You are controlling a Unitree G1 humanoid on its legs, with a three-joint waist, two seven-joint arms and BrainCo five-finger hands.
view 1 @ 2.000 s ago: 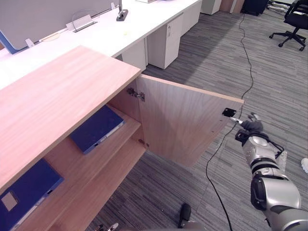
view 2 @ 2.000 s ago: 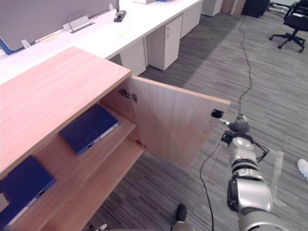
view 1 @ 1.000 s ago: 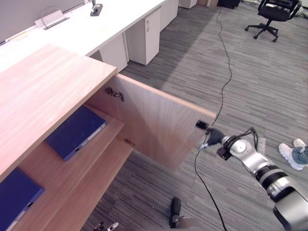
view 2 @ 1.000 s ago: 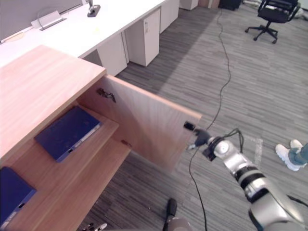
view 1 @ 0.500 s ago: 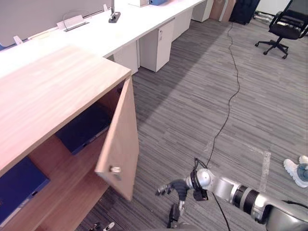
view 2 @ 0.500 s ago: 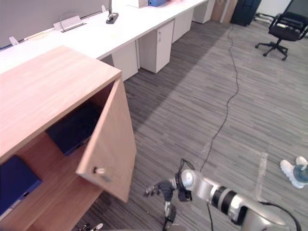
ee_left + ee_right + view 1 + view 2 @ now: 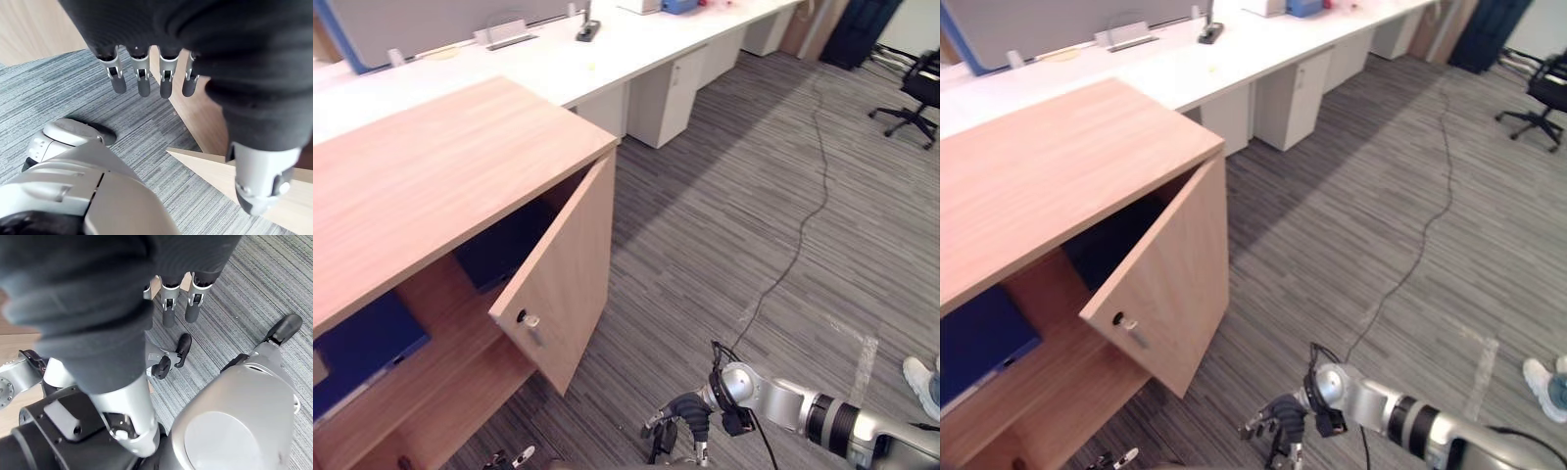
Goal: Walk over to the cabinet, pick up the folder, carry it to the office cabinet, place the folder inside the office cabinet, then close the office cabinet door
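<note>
**While the door hangs half open, both hands are empty and the folder lies on the shelf**

Left eye view: the cabinet stands at the left with its door swung partway out, the free edge and its small knob towards the robot. Behind the door the dark blue folder lies flat on the upper shelf, in shadow. Its long axis runs along the shelf's front edge, and the far end is hidden by the door. A second folder lies flat further left on the same shelf, turned the same way, with a pale label towards its back. The right hand hangs low over the carpet, well apart from the door, its fingers spread and loosely bent around nothing. A white desk runs behind the cabinet.

Right eye view: an office chair stands far right, and a person's shoe shows at the right edge.

Left wrist view: the left hand hangs with straight, relaxed fingers and holds nothing. Wood panels and carpet lie past them.

Right wrist view: straight fingers point down over the carpet, thumb apart, palm empty.
</note>
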